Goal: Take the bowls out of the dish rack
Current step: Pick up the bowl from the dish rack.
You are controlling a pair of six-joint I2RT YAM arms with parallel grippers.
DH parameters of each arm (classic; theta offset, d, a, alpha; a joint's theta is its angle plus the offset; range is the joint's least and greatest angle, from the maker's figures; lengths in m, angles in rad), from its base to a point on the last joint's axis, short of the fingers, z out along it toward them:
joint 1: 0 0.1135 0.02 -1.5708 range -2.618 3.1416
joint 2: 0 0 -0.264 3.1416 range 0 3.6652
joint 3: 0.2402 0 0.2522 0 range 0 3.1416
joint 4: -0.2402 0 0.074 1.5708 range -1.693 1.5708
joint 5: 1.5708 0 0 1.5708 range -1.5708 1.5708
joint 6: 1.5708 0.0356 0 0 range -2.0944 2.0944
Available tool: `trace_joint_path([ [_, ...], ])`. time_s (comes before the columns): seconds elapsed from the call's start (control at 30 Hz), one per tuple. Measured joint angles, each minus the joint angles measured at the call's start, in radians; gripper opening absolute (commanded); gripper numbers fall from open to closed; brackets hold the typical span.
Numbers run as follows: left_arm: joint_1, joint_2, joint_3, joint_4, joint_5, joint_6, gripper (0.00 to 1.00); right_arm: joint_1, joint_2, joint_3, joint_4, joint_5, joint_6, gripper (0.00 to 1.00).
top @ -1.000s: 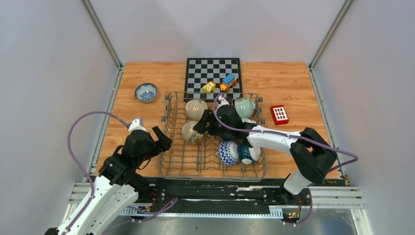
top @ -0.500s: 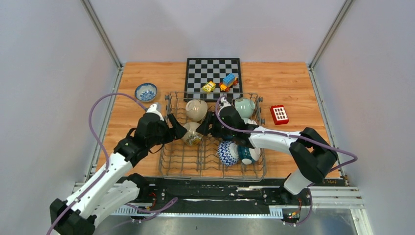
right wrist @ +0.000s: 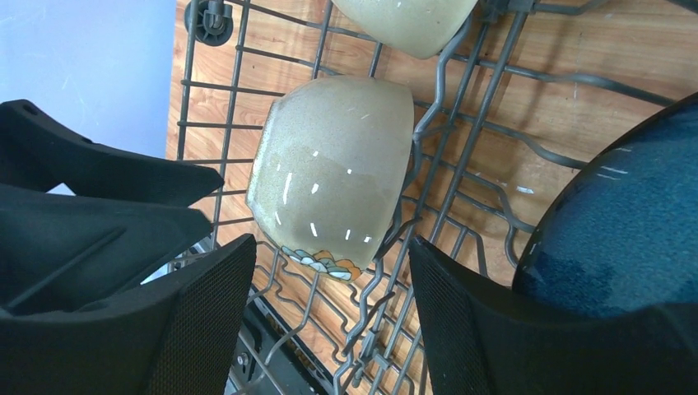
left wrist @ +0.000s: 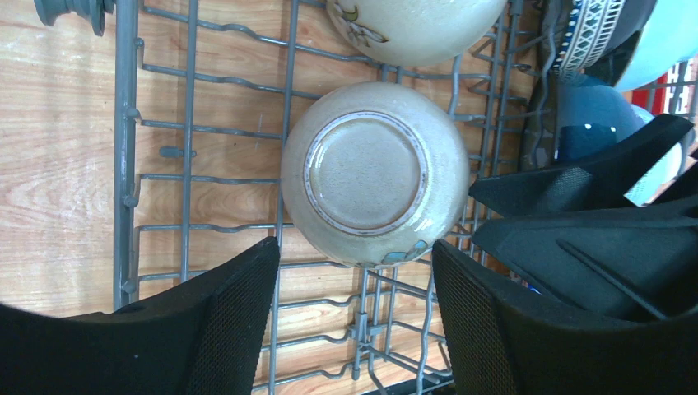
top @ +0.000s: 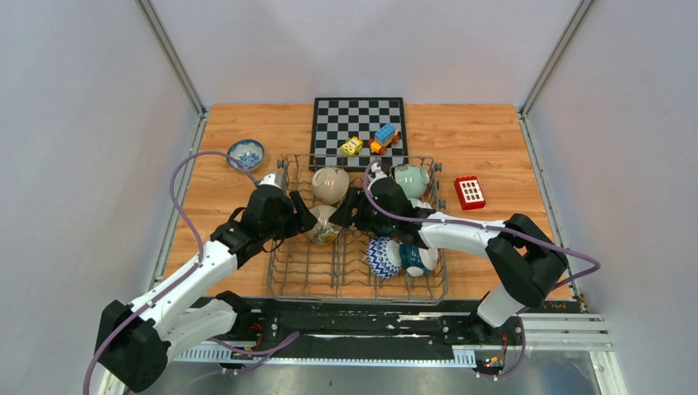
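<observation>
A blue-and-white bowl (top: 245, 154) sits upright on the bench (top: 494, 140) at the far left, outside the dish rack (top: 313, 278) and apart from it.

The left arm reaches over the rack's left rim. The left hand (top: 304, 220) is released: in its wrist view the two fingers (left wrist: 239, 321) stand apart on either side of the near edge of a cream bowl (left wrist: 366, 173) without touching it. That bowl stands on its side among the tines in the rack's left half, with its foot ring facing the left hand and a small painted motif at its lower edge. A second cream bowl (top: 330, 184) rests just behind it, nearer the rack's far rim.

The right hand (top: 344, 216) comes at the first cream bowl from the other side, so the bowl lies between the two hands. This hand is also released — its fingers are apart and the bowl lies beyond their tips. A dark blue bowl (right wrist: 609, 214) lies just beside its right finger.

Further right in the rack are a pale mint bowl (top: 411, 179) at the far rim and, toward the near rim, a zigzag-patterned bowl (top: 381, 257) touching a teal bowl (top: 416, 260).

Beyond the rack a chessboard (top: 359, 123) carries toy blocks (top: 383, 137) — and a red block (top: 470, 192) lies on the bench to the right.
</observation>
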Motion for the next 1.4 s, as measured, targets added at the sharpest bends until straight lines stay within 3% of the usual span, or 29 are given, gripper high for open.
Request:
trace_joint_path([
  [0.2, 0.000, 0.027, -0.029, 0.024, -0.006, 0.001, 0.60, 0.000, 0.025, 0.025, -0.006, -0.028, 0.008, 0.70],
  [0.7, 0.000, 0.070, -0.082, 0.080, -0.009, 0.004, 0.49, 0.000, 0.060, 0.039, 0.000, -0.063, 0.048, 0.62],
  [1.4, 0.000, -0.002, -0.022, 0.023, -0.075, 0.051, 0.56, -0.002, 0.029, 0.053, -0.066, -0.013, 0.008, 0.72],
])
